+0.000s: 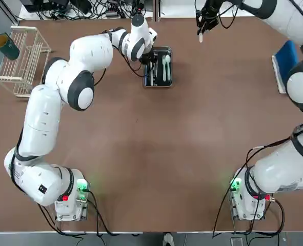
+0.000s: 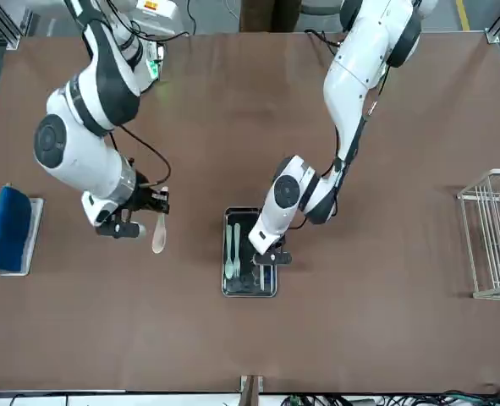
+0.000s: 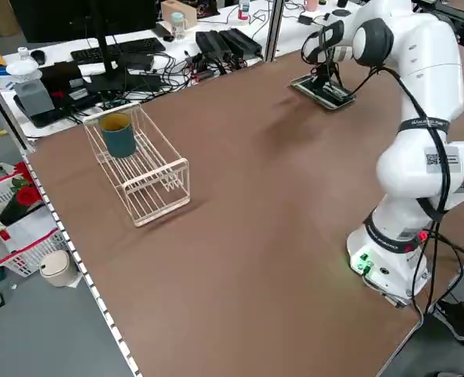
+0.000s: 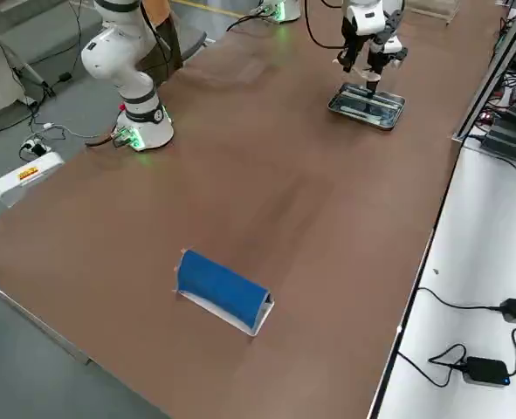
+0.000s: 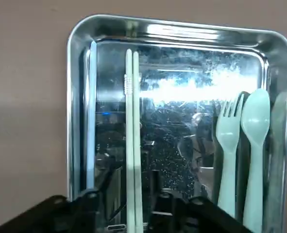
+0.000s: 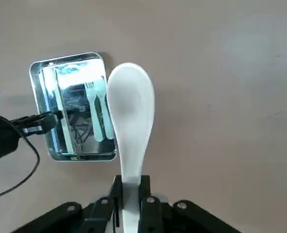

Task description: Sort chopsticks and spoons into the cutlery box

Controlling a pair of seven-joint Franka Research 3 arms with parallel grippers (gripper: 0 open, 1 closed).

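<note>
The right pincer (image 6: pixel 131 204) is clamped on a white plastic spoon (image 6: pixel 130 116), up in the air at three o'clock from the shiny metal tray (image 1: pixel 167 83). The left pincer (image 5: pixel 133 213) sits over the tray with its fingers apart beside two thin pale chopsticks (image 5: pixel 132 141) lying inside.

left hand (image 2: pixel 266 258) low over cutlery box (image 1: pixel 158 82), blocking the chopsticks (image 5: pixel 132 145) side | fork (image 5: pixel 227 160) and spoon (image 5: pixel 254 155) fill the box's other side; middle strip bare | right hand (image 1: pixel 203 25) grips spoon (image 2: pixel 159 234) above bare tabletop (image 1: pixel 156 154); open tabletop between it and box | wire rack (image 1: pixel 23 61) far beyond left hand
</note>
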